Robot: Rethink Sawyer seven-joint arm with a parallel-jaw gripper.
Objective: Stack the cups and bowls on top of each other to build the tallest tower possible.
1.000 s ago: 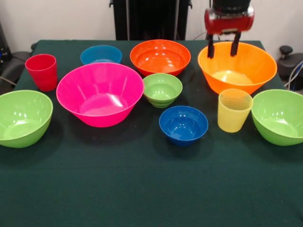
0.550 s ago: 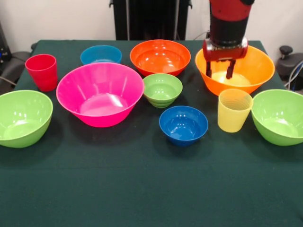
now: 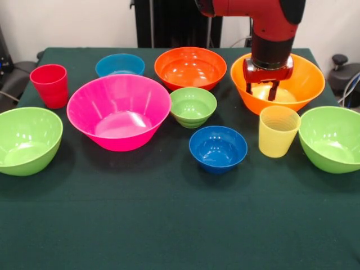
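My gripper [image 3: 261,91] hangs open inside the yellow-orange bowl [image 3: 304,84] at the back right, fingers spread with nothing between them. Just in front of that bowl stands the pale yellow ribbed cup [image 3: 278,131]. The red cup [image 3: 50,85] is at the far left. A big pink bowl [image 3: 118,111] sits left of centre, with a small lime green bowl [image 3: 193,106] and a dark blue bowl [image 3: 218,148] to its right. Behind them are an orange-red bowl [image 3: 190,67] and a light blue bowl [image 3: 120,64]. Nothing is stacked.
Two large lime green bowls sit at the table's sides, one at the left [image 3: 27,139] and one at the right [image 3: 332,138]. The dark green table [image 3: 169,225] has open cloth along its front. Black equipment shows beyond both side edges.
The arm has come down, lowering the open gripper from the yellow-orange bowl's back rim into the bowl. The bowl has shifted a little.
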